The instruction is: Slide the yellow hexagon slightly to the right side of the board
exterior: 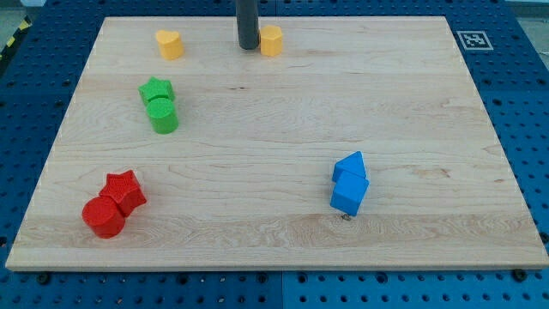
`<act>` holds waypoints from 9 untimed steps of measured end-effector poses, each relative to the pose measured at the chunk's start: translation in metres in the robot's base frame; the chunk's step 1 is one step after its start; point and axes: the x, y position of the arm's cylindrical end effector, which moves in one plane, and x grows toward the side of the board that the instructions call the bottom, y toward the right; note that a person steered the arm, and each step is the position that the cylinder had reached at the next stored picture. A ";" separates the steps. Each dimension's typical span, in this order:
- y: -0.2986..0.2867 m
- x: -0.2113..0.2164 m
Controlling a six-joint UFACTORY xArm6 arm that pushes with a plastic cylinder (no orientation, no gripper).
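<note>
Red blocks (113, 204) sit near left on the worktop (274, 240), blue blocks (349, 183) near right; far back, my tip (248, 47), a bare rod with no hand, touches the yellow hexagon's (271, 40) left side.

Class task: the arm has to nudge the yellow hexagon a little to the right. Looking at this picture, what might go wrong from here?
1. My tip sits against the left side of the yellow hexagon, which lies close to the top edge of the board. A push angled upward may slide it off.
2. An off-centre push may spin the hexagon instead of sliding it.
3. "Slightly" is easy to overshoot, since nothing stands to its right to stop it.
</note>
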 end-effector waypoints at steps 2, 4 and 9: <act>0.000 -0.003; 0.000 -0.004; 0.029 -0.009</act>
